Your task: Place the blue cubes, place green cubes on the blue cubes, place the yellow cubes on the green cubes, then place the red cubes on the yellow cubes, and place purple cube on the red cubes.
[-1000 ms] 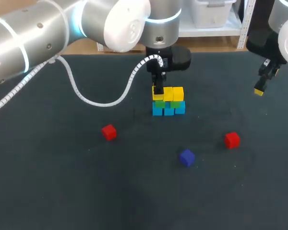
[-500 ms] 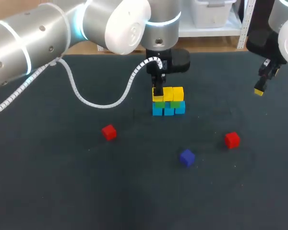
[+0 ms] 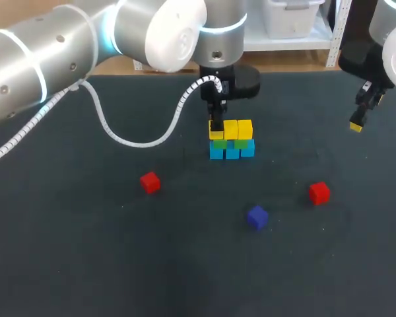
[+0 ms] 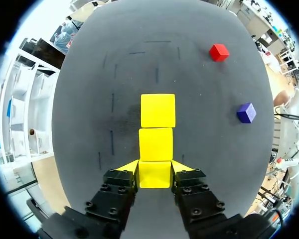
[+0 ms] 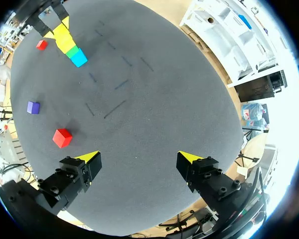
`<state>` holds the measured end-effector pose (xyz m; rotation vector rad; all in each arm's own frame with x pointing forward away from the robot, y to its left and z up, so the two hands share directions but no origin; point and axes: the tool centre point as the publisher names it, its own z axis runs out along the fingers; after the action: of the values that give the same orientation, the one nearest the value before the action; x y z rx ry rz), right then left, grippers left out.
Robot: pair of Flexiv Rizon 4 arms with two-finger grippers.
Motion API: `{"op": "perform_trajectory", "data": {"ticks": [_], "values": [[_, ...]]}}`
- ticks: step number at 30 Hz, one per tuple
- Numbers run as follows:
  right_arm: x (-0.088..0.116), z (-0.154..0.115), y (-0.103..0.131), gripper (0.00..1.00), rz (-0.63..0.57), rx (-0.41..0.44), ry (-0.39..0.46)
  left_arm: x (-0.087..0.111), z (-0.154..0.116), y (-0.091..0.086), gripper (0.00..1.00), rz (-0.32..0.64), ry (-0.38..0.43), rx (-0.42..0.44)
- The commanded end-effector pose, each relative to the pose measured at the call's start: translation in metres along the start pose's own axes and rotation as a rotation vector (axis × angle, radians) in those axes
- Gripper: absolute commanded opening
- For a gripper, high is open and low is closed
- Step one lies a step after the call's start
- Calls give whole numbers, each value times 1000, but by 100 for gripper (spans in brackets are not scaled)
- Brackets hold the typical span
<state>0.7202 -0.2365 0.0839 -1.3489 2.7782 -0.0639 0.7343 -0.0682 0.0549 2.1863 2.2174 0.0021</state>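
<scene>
**Clerk:** Where the dark grey table (image 3: 86, 264) lies nearest the head camera, what is entered first?

**Checker:** Item one: small purple cube (image 3: 256, 216), standing alone, well apart from the rest. Items two and three lie a little farther off. They are the left red cube (image 3: 150, 182) and the right red cube (image 3: 319, 192), both loose on the table, one to each side of the purple one.

**Clerk:** And beyond those?

**Checker:** Item four: the block stack (image 3: 231, 140), near the table's middle.
- Bottom layer: blue cubes (image 3: 232, 154), in a row and touching.
- Middle layer: green cubes (image 3: 243, 142).
- Top layer: three yellow cubes (image 4: 158, 110), in a row and touching.

**Clerk:** The claws?

**Checker:** Item five: left gripper (image 4: 154, 168), directly over the stack's left end. Its two fingers press on opposite sides of the end yellow cube (image 4: 154, 175), which sits on the top layer, level and in line with the other two.

Item six, farthest: right gripper (image 5: 139, 158), raised over the table's far right part. Its fingers are spread wide above bare table. In its own view the right red cube lies ahead of one finger, and the stack is well beyond.
</scene>
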Motion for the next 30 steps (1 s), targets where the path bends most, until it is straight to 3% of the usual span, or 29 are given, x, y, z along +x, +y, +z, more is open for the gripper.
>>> {"op": "perform_trajectory", "data": {"ticks": [1,6,11,13,14,23,30], "values": [[1,0,0,100,0,0,-2,-1,1,6,0,2,3,11],[1,0,0,100,0,0,-2,-1,1,6,2,2,3,11],[1,0,0,100,0,0,-2,-2,-1,5,30,8,-6,18],[1,0,0,100,0,0,-2,-2,-2,5,49,8,-9,20],[1,0,0,100,0,0,-2,-2,-2,4,100,10,-14,26],[1,0,0,100,0,0,-2,0,-5,3,100,1,-14,24],[1,0,0,100,0,0,-2,16,-17,3,100,-42,-7,4]]}}
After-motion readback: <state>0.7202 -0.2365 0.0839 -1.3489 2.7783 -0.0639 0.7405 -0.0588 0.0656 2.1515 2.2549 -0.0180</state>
